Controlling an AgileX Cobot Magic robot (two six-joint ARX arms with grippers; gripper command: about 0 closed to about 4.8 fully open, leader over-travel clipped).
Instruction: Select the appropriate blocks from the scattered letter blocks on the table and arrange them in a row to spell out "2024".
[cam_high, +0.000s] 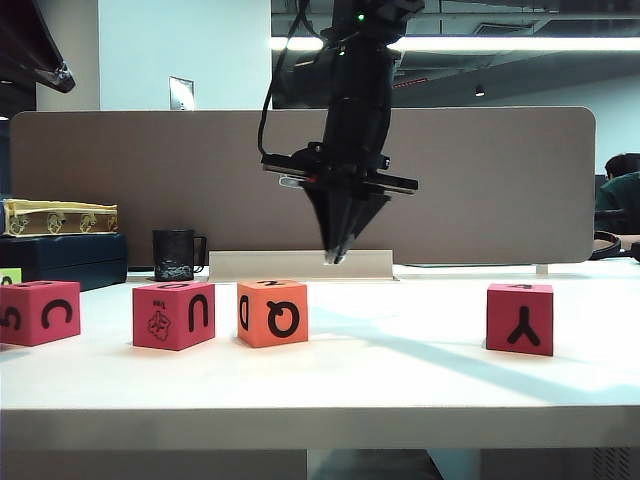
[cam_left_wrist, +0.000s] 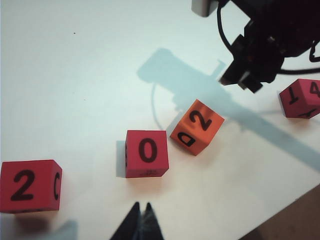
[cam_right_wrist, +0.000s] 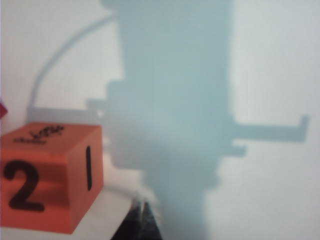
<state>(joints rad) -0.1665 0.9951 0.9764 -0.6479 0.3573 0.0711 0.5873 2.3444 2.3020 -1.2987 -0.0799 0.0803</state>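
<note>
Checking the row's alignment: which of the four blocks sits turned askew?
The orange block, third along, showing 2 on top; the far-right pink-red one is askew too, the other two sit square. Right gripper hovers shut to the right of the orange one.

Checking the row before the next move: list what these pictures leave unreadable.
- Leftmost block, exterior view: cut by the frame edge.
- Block with a 4, left wrist view: cut by the frame edge.
- Orange block, right wrist view: blurred top marking, cut off.
- Mug, exterior view: markings too small.
</note>
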